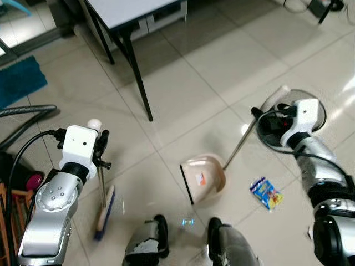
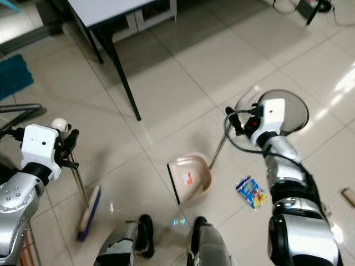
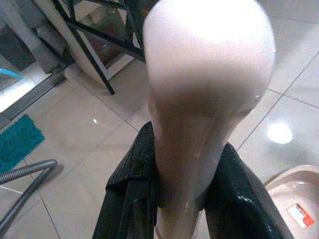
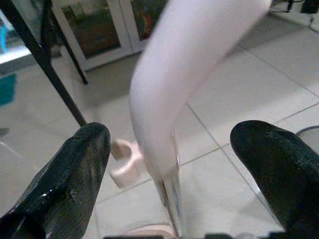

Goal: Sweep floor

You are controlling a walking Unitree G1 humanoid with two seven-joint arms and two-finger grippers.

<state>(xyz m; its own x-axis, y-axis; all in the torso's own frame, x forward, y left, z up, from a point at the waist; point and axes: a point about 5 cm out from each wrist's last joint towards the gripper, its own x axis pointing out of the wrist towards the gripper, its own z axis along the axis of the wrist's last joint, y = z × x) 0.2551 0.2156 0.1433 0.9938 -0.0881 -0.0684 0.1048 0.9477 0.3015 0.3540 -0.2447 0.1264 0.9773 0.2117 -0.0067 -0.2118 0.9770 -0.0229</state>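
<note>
My left gripper [image 1: 102,147] is shut on the pale top of a broom handle [image 3: 199,99], with a black finger [image 3: 130,184] on each side. The broom's blue brush head [image 1: 104,213] rests on the tiles below it. A beige dustpan [image 1: 204,178] lies open-side left on the floor before my feet. Its thin metal handle [image 1: 238,145] slants up to my right gripper [image 1: 258,117]. In the right wrist view that gripper [image 4: 172,149] is open, and the dustpan's pale grip [image 4: 169,84] passes between the spread fingers [image 4: 75,169] without touching them. A blue snack packet [image 1: 266,193] lies right of the dustpan.
A grey table [image 1: 127,11] with black legs [image 1: 138,83] stands at the back. A teal mat [image 1: 19,80] and a grey hose [image 1: 28,111] are at the left. A round grey disc [image 1: 310,108] lies on the floor behind my right gripper. My feet [image 1: 158,235] stand below the dustpan.
</note>
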